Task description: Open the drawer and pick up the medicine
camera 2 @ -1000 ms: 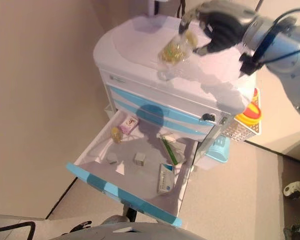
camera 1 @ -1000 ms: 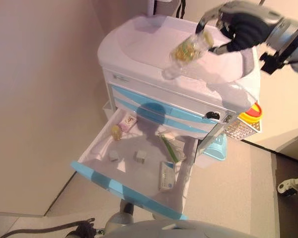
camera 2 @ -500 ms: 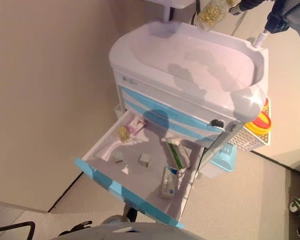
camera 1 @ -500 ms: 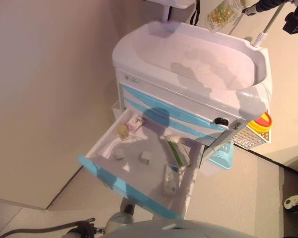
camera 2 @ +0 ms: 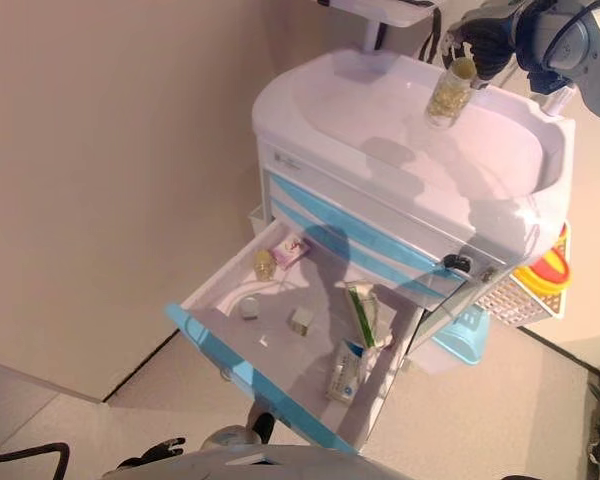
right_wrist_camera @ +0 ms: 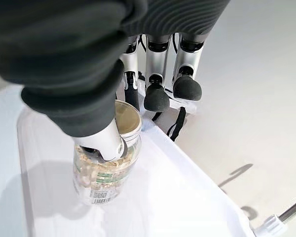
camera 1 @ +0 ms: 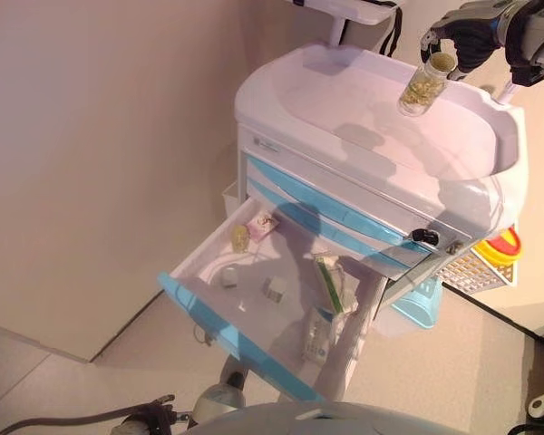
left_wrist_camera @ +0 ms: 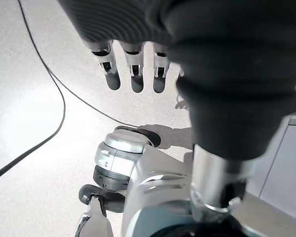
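The white and blue cart's lower drawer stands pulled open. My right hand is shut on a clear medicine bottle of yellow capsules, pinching its top between thumb and fingers. The bottle is about upright at the far side of the cart's top tray; I cannot tell if it touches the tray. My left hand hangs low by the floor with straight fingers and is empty.
In the drawer lie a small yellow bottle, a pink box, two small cubes, a green box and a blue-white box. A mesh basket with a yellow container hangs on the cart's right. A wall stands left.
The whole picture has shifted, so the camera moved. My right hand has kept hold of the bottle, which was tilted over the tray's middle and now stands about upright at its far side.
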You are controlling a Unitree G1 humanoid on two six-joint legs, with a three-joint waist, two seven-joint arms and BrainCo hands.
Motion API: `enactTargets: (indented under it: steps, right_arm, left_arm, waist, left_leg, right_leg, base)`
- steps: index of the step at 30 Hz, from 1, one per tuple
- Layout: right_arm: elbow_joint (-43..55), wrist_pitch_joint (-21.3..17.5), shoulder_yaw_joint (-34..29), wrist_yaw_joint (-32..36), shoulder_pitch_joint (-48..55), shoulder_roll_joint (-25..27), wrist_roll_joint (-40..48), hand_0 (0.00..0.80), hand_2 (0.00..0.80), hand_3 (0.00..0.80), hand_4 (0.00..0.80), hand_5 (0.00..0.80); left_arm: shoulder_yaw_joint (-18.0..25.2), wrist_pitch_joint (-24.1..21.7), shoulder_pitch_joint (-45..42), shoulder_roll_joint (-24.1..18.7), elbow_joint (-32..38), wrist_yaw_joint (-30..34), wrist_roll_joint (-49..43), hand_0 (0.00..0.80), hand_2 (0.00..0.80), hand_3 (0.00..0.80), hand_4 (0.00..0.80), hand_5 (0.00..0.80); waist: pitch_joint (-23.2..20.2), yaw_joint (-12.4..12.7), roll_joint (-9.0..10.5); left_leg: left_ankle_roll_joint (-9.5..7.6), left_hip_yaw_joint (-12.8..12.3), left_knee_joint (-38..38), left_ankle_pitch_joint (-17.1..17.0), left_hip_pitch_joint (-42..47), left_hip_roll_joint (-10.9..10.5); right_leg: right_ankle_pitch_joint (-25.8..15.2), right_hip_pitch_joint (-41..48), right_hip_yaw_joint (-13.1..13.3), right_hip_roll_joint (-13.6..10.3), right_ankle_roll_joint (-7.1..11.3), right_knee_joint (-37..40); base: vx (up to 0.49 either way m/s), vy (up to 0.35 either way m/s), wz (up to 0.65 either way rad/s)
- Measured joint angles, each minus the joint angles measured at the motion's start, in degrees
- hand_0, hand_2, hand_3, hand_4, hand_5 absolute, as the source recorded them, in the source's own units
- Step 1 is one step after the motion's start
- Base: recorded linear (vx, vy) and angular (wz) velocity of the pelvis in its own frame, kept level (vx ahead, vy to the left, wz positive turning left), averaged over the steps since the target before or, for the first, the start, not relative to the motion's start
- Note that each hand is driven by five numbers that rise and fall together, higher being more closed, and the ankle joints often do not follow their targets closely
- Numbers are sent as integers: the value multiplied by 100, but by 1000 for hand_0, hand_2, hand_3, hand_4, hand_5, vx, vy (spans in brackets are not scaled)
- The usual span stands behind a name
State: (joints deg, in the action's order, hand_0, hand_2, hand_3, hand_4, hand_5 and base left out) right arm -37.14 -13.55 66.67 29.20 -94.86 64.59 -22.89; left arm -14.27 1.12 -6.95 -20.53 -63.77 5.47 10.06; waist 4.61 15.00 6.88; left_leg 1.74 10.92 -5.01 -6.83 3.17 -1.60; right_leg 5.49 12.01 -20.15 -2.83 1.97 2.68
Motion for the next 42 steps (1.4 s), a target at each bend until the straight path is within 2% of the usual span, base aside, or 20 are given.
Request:
enactTargets:
  steps: [9, 18, 26, 34, 35, 36, 37, 42]
  right_arm:
    - [-392, -153, 60, 128, 285, -95, -736, 800, 800, 800, 800, 800]
    - [-775, -153, 13, 242, 782, -97, -1052, 800, 800, 800, 800, 800]
    - [-1163, -95, -610, 262, 1181, -99, -1037, 800, 800, 800, 800, 800]
    - [-1670, 144, -1241, 241, 1478, -105, -1038, 800, 800, 800, 800, 800]
    - [-1695, 155, -1248, 235, 1478, -104, -1041, 505, 505, 505, 505, 505]
    - [-1709, 152, -1255, 220, 1481, -104, -1044, 151, 151, 151, 151, 151]
    - [-1721, 146, -1258, 202, 1482, -103, -1044, 0, 0, 0, 0, 0]
    - [-1798, 70, -1290, 98, 1750, -103, -1039, 0, 0, 0, 0, 0]
  left_arm:
    - [1, -4, -89, -62, -2, -3, -7, 0, 0, 0, 0, 0]
    - [5, -16, -154, -163, -1, -2, -24, 0, 0, 0, 0, 0]
    - [12, -146, -143, -232, 7, 1, -61, 0, 0, 0, 0, 0]
    - [12, -261, -126, -249, 8, 17, -115, 0, 0, 0, 0, 0]
    - [12, -261, -123, -252, 8, 24, -121, 0, 0, 0, 0, 0]
    - [13, -263, -119, -252, 7, 35, -122, 0, 0, 0, 0, 0]
    - [12, -263, -116, -252, 7, 44, -122, 0, 0, 0, 0, 0]
    - [12, -287, -113, -253, 7, 48, -122, 0, 0, 0, 0, 0]
  waist:
    - [48, 252, 203]
    - [102, 362, 233]
    - [194, 378, 183]
    - [219, 370, 148]
    - [219, 367, 148]
    - [218, 362, 148]
    - [218, 359, 148]
    - [224, 354, 140]
  left_leg:
    - [11, 145, 29, -7, -83, -39]
    - [25, 226, 49, -31, -197, -40]
    - [26, 249, 42, -31, -198, -45]
    - [27, 253, 35, -30, -195, -43]
    - [27, 250, 34, -30, -192, -43]
    - [27, 246, 31, -30, -189, -43]
    - [27, 241, 30, -30, -188, -42]
    - [26, 212, 30, -30, -187, -42]
  right_leg:
    - [18, 18, -141, -1, 26, 50]
    - [19, -57, -227, 12, 28, 51]
    - [17, -41, -249, 16, 26, 89]
    - [13, -32, -254, 22, 22, 127]
    - [12, -31, -253, 21, 20, 128]
    - [11, -32, -250, 20, 19, 128]
    - [10, -33, -248, 16, 18, 127]
    - [11, -44, -220, 5, 20, 122]
  base:
    - [42, -5, 9]
    - [15, -12, 4]
    - [4, -1, 0]
    - [0, 0, 0]
    - [0, 0, 0]
    - [0, 0, 0]
    - [0, 0, 0]
    - [-5, 3, -1]
